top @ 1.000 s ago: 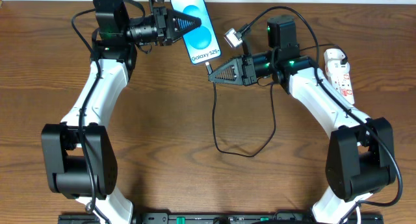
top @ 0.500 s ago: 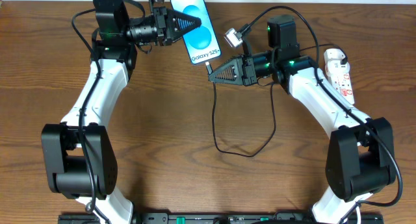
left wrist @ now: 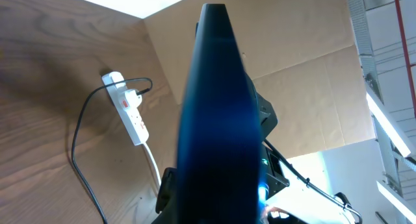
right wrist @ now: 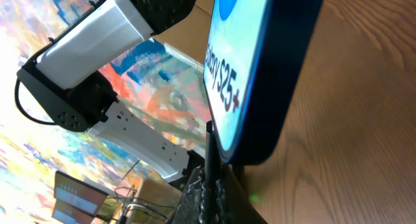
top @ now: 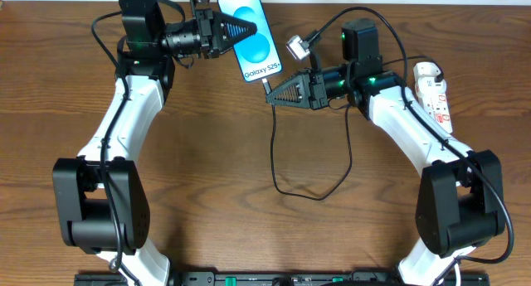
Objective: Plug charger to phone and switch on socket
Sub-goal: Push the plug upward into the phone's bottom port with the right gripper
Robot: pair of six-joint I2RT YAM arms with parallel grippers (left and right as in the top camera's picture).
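The phone [top: 259, 50], blue screen up, is lifted off the table at the back, and my left gripper [top: 241, 29] is shut on it from the left. In the left wrist view the phone [left wrist: 218, 120] fills the middle edge-on and hides the jaws. My right gripper [top: 272, 99] is shut on the charger [top: 275, 153] just behind its connector tip [top: 267, 84]. The tip meets the phone's lower edge [right wrist: 247, 139]; whether it sits in the port I cannot tell. The charger [right wrist: 212, 152] runs up between the closed fingers. The socket [top: 435, 91] lies at the far right.
The black cable loops across the table's middle [top: 315, 195] and back toward the right arm. In the left wrist view the socket [left wrist: 132, 113] has a black plug in its far end and a white cord trailing off. A cardboard wall [left wrist: 299, 87] stands at the table's right side.
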